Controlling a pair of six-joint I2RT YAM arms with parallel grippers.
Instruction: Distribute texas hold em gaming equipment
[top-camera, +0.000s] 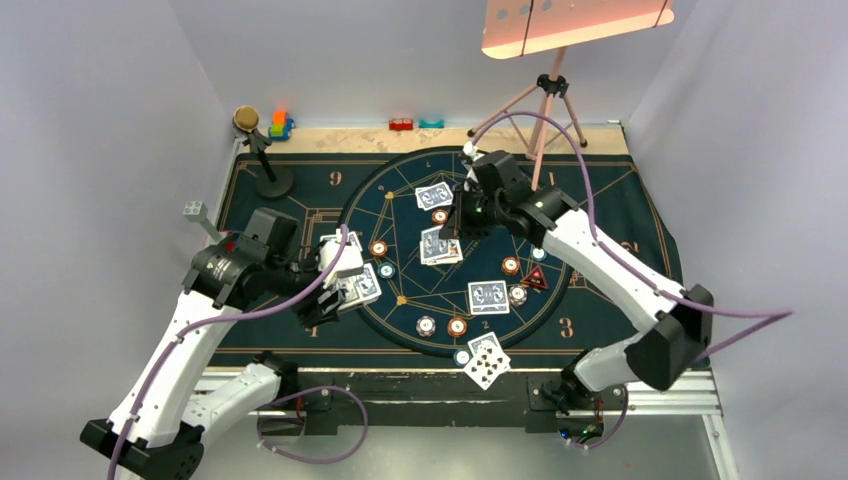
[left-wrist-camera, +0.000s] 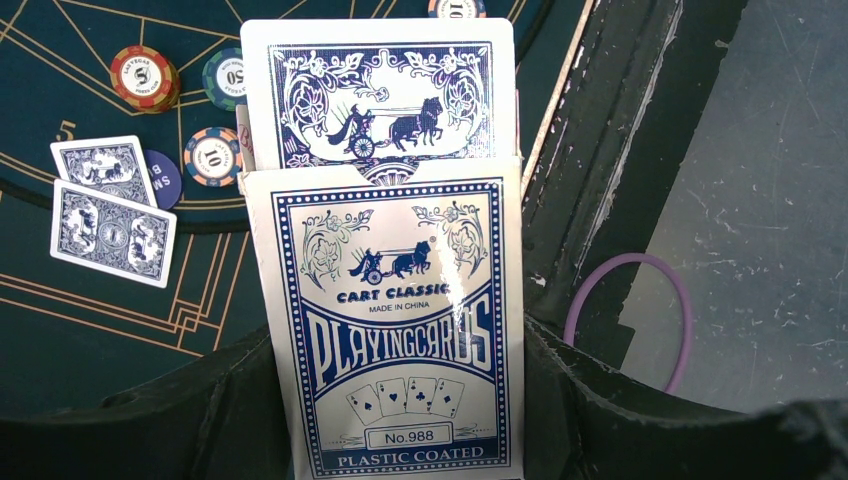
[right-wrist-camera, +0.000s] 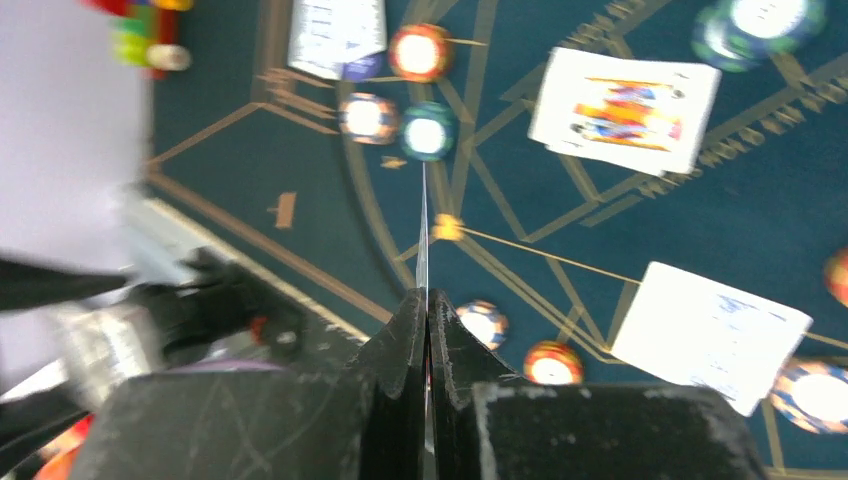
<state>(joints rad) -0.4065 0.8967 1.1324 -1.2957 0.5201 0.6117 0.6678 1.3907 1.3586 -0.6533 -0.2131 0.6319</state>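
Blue-backed cards (top-camera: 488, 296) and chips (top-camera: 456, 326) lie spread over the dark mat (top-camera: 620, 200), a red token (top-camera: 535, 278) among them. The left gripper (top-camera: 340, 272) is clamped on a card box (left-wrist-camera: 400, 330) at the mat's left edge; the right gripper (right-wrist-camera: 427, 312) is closed on a single card (right-wrist-camera: 424, 220), seen edge-on, above the mat.

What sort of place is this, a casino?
Probably a robot test booth, not a casino: plain walls, a lit panel on a tripod, and a mat with cards and chips.

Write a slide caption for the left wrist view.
Left pincer grips an open card box above chips and face-down cards.
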